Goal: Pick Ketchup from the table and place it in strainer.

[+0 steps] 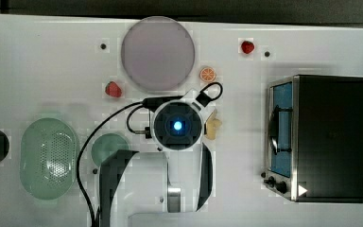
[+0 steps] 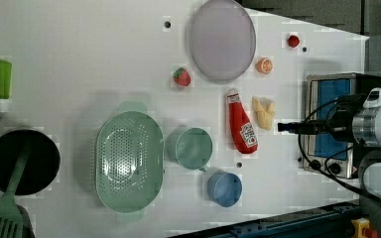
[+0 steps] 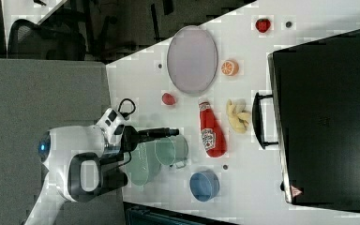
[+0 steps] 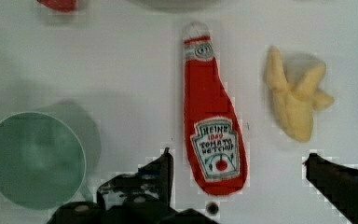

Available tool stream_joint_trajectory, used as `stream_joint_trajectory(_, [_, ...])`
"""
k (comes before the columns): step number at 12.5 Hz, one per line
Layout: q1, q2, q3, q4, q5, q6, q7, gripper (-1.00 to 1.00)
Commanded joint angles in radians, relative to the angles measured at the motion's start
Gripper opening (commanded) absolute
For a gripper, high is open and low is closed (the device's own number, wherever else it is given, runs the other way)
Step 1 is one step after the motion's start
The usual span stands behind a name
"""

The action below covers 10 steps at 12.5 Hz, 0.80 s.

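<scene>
The Ketchup (image 2: 241, 124), a red squeeze bottle with a white cap and a label, lies flat on the white table between the green mug and a yellow banana piece. It also lies in the right view (image 3: 211, 129) and in the wrist view (image 4: 210, 121). My gripper (image 4: 238, 156) hangs above the bottle's wide end, open, with one finger on each side and nothing held. From the side, the gripper (image 2: 283, 127) is well above the table. The strainer (image 2: 129, 158), a mint-green oval basket, sits empty beyond the mug; in the top view the strainer (image 1: 47, 158) is at the left.
A green mug (image 2: 191, 148) stands between Ketchup and strainer, with a blue cup (image 2: 225, 188) near it. A banana piece (image 2: 264, 113), grey plate (image 2: 222, 39), strawberries (image 2: 182, 77), orange slice (image 2: 265, 65), toaster oven (image 1: 319, 137) and black pan (image 2: 22, 161) surround them.
</scene>
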Motion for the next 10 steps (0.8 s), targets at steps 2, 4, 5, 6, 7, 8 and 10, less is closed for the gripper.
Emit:
stream_joint_trajectory(2, [0.002,0.086,-0.005,-0.089,0.008,0.116,-0.079,1.0])
stream_joint_trajectory(4, [0.002,0.165,-0.004,-0.093,0.008,0.19,-0.08,1.0])
stream_joint_trajectory(5, [0.002,0.204,-0.004,-0.093,0.008,0.231,-0.081,1.0])
stream_joint_trajectory(6, [0.003,0.241,-0.004,-0.093,0.006,0.273,-0.084,1.0])
stream_joint_trajectory(7, [0.003,0.278,-0.004,-0.092,-0.001,0.317,-0.084,1.0])
stream_joint_trajectory(8, [0.003,0.311,-0.004,-0.093,-0.018,0.357,-0.084,1.0])
stream_joint_trajectory(10, [0.003,0.365,-0.005,-0.094,-0.029,0.412,-0.084,1.0])
